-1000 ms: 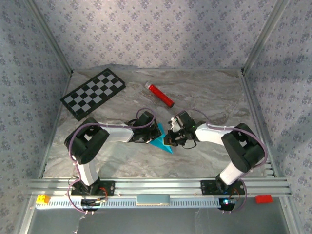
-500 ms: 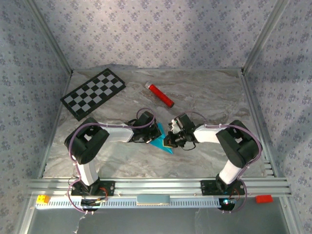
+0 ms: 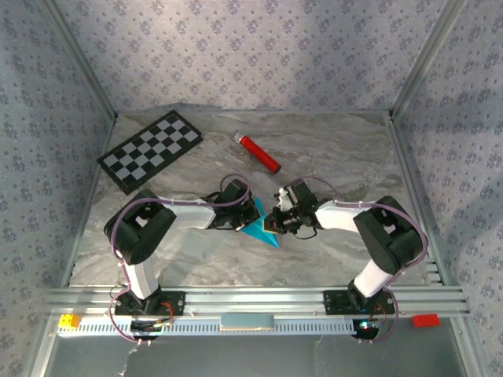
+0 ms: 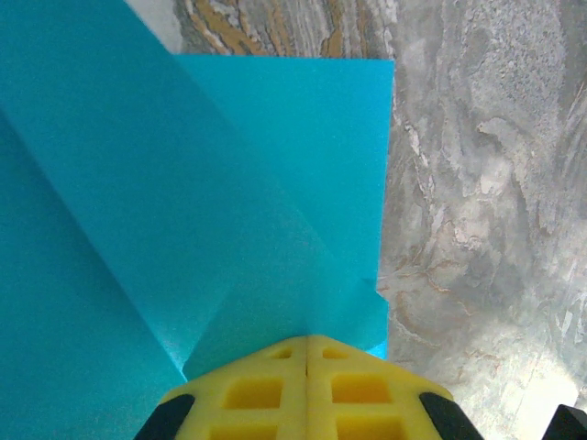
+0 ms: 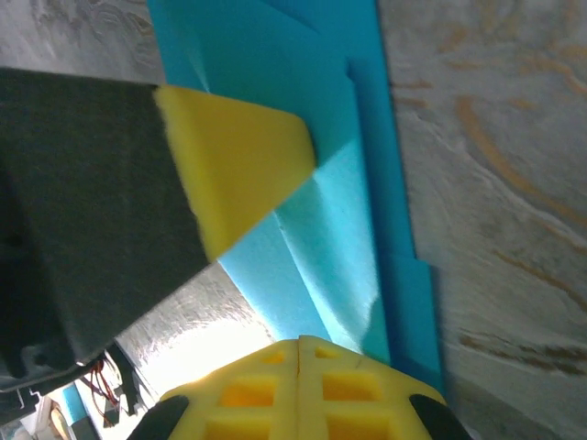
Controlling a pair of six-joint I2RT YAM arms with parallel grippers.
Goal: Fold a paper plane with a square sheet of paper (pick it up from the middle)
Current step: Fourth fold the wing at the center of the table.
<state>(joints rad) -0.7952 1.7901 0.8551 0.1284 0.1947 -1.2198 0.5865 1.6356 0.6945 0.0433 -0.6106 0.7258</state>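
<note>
Both claws closed, meeting over the folded cyan paper [image 3: 260, 232] at mid-tabletop [image 3: 338, 157].
Your left claw [image 3: 245, 215] has its yellow fingertips [image 4: 266, 390] pressed together with no gap, their point at the near edge of the paper, which lies flat on the marbled surface in overlapping flaps with a diagonal crease. Your right claw [image 3: 273, 225] is likewise shut tight, its fingertips [image 5: 348, 394] on the same sheet, and the left claw's yellow pad [image 5: 238, 165] sits on the paper just across from them. You cannot tell whether either claw pinches a layer. The checkerboard [image 3: 149, 149] and red cylinder [image 3: 259, 154] lie well apart, farther back.
</note>
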